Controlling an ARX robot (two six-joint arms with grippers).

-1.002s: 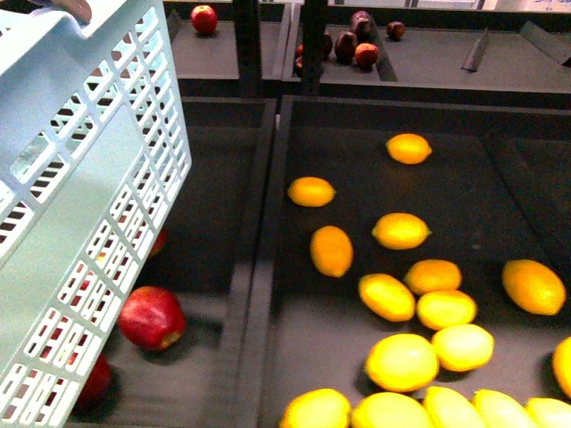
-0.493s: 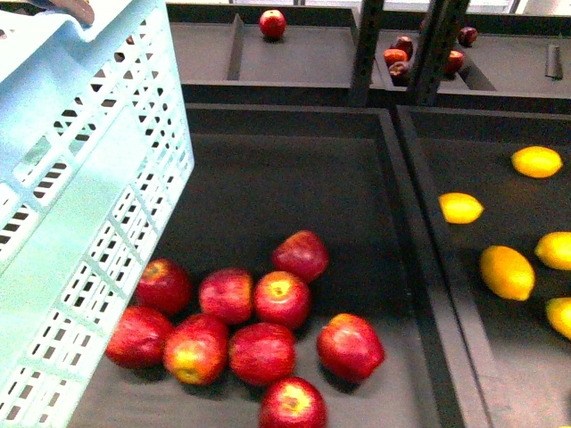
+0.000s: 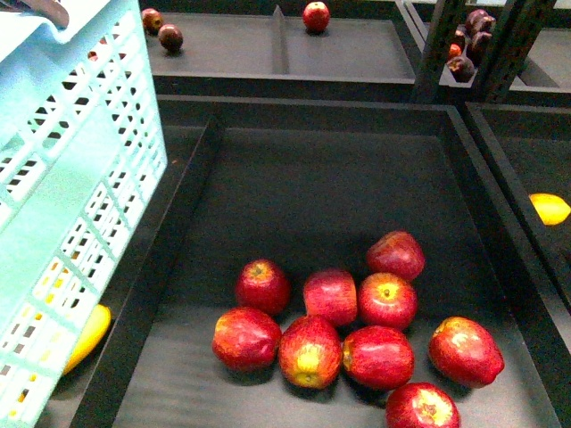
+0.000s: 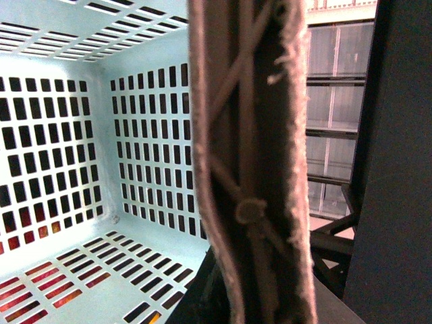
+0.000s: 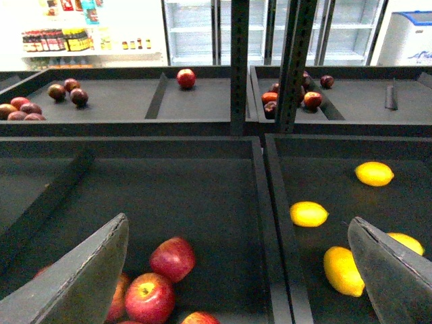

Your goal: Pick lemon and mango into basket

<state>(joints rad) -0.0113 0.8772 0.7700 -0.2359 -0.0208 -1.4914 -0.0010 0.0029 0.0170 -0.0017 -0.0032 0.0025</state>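
— How does the right pincer (image 5: 236,223) stand?
— Spread wide, with nothing between its grey fingers (image 5: 81,277).
— And the left pincer?
— I cannot tell. Its wrist view is filled by the frayed brown handle (image 4: 250,169) of the light aqua slotted plastic basket (image 4: 54,135), close against the camera. In the front view the basket (image 3: 80,178) is tilted.
— Where is the lemon?
— The small bright yellow lemon (image 5: 308,214) lies ahead of the right pincer, in a dark tray (image 5: 337,152) on the far finger's side, with other yellow fruits near it. A cluster of glossy red apples (image 5: 172,258) sits by the near finger.
— The mango?
— The elongated yellow mango (image 3: 89,334) shows partly through the basket's slots and partly past its edge.
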